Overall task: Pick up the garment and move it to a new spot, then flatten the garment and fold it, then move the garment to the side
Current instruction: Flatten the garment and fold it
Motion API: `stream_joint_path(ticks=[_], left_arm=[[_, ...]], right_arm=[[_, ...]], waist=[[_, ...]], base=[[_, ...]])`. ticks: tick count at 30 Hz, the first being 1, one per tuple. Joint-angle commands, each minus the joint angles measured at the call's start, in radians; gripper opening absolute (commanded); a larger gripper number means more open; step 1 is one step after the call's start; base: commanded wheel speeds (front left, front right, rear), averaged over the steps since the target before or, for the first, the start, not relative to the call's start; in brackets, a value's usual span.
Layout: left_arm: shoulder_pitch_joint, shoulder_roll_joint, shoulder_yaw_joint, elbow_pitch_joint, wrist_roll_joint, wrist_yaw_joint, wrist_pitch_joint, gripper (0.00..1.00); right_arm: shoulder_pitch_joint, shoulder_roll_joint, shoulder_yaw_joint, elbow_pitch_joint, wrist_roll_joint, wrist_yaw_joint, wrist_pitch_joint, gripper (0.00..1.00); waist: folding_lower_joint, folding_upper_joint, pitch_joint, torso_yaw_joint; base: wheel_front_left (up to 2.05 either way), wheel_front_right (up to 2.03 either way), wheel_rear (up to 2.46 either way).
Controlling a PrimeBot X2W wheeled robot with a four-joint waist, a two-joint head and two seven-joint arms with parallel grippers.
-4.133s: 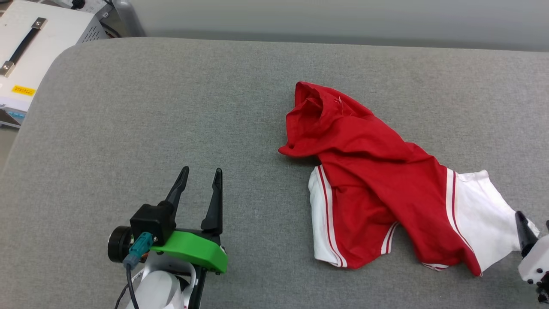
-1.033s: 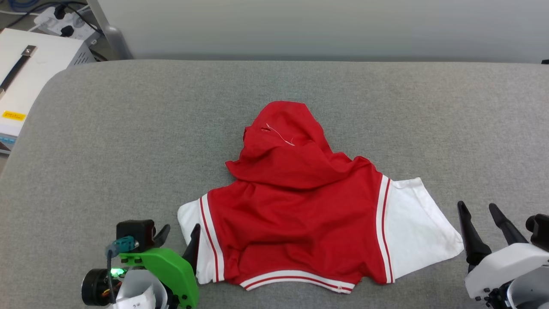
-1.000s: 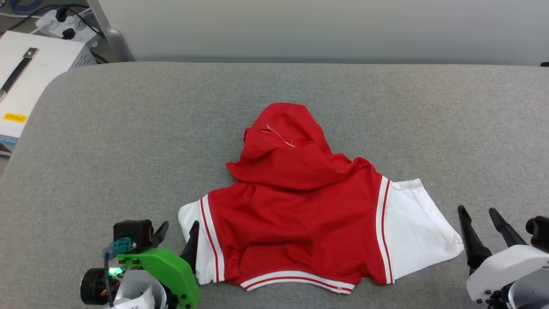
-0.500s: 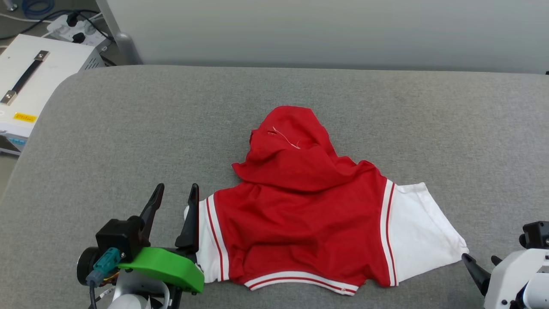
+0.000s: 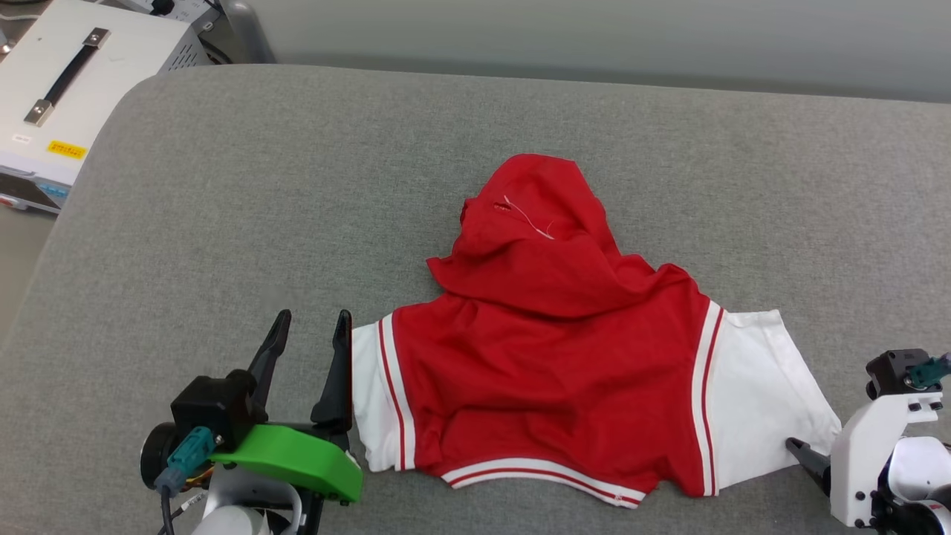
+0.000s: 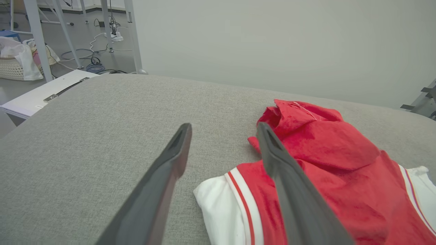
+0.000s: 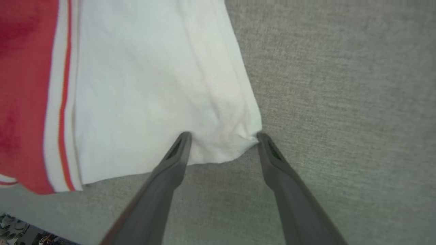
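On the grey tabletop (image 5: 223, 186), the garment (image 5: 550, 357) lies rumpled near the middle. The left end effector (image 5: 313, 318) stands open beside one white sleeve. The right end effector (image 7: 223, 134) stands open at the other sleeve's corner.

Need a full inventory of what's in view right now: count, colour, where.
garment: one, red with white sleeves and red-white trim, crumpled at the table's middle
table: one, grey fabric top, under the garment
case: one, white with a black handle and yellow label, beyond the table's far left corner
basket: one, pale woven, on the floor, far left
frame legs: several, grey metal, on the floor behind the table
cables: several, dark and white, on the floor
left end effector: one, dark fingers, open, beside the left sleeve
right end effector: one, dark fingers, open, at the right sleeve's corner
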Motion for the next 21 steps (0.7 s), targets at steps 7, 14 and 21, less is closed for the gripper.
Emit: stream_joint_path(ticks=[7, 14, 21], left_arm=[[-0.018, 0.006, -0.008, 0.035, -0.008, -0.005, 0.016, 1.0], [0.006, 0.059, -0.022, 0.058, -0.055, -0.026, 0.149, 1.0], [0.029, 0.141, -0.04, 0.04, -0.169, -0.073, 0.392, 1.0]], right_arm=[[-0.024, 0.026, 0.033, 0.046, 0.012, 0.001, 0.001, 0.0], [0.0, 0.038, -0.091, -0.041, -0.018, 0.001, -0.036, 0.0], [0.054, 0.07, -0.193, -0.17, -0.064, 0.001, -0.017, 0.0]], waist=[[0.0001, 0.0, -0.013, 0.002], [0.0001, 0.0, -0.063, -0.009], [0.0001, 0.0, -0.065, -0.047]], base=[[0.0, 0.0, 0.0], [0.0, 0.0, 0.0], [0.0, 0.0, 0.0]])
